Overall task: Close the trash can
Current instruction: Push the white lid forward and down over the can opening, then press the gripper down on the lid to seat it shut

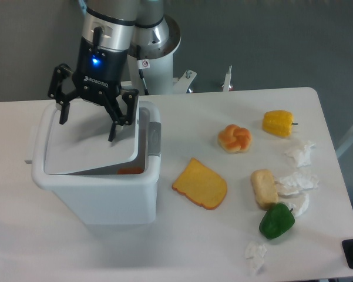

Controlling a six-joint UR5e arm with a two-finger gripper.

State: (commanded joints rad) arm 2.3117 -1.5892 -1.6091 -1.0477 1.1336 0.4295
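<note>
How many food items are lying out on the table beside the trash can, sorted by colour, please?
Yellow: 2, the yellow pepper and the cheese-like slice
Orange: 1, the bun
Beige: 1, the bread piece
Green: 1, the green pepper
Total: 5

Robotics lab — pedestal-mounted arm [142,35], white table [182,235], toy food [200,184].

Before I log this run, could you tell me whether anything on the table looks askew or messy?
The lid sits tilted in the trash can, not flat. Crumpled tissues lie scattered near the green pepper.
</note>
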